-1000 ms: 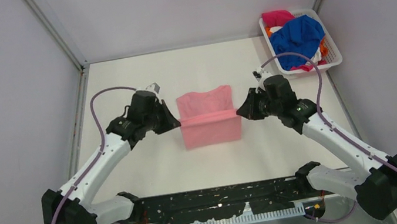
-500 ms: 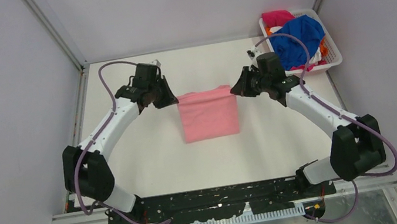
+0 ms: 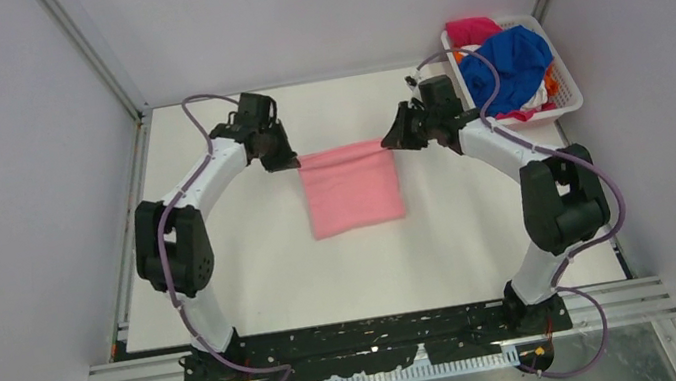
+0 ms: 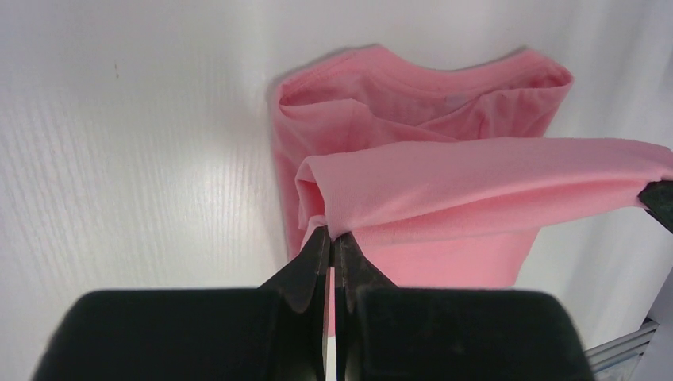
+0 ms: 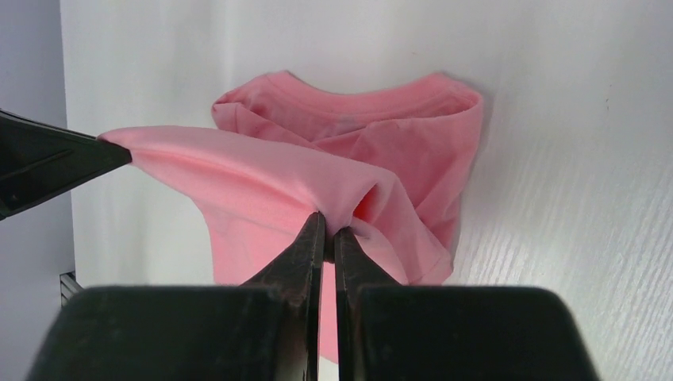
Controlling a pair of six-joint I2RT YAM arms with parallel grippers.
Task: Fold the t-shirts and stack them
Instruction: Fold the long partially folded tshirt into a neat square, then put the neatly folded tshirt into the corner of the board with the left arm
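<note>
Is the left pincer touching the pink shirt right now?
Touching. The left wrist view shows the left pincer shut on a corner of the pink shirt.

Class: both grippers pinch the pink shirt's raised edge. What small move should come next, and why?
Probably lower that edge onto the collar and release: the left gripper and right gripper, both shut, hold it taut above the rest of the pink shirt, so the fold looks nearly finished.

Light pink t-shirt (image 3: 352, 193), royal blue shirt (image 3: 507, 64), magenta shirt (image 3: 472, 29), white basket (image 3: 574, 94), white table (image 3: 328, 283)
</note>
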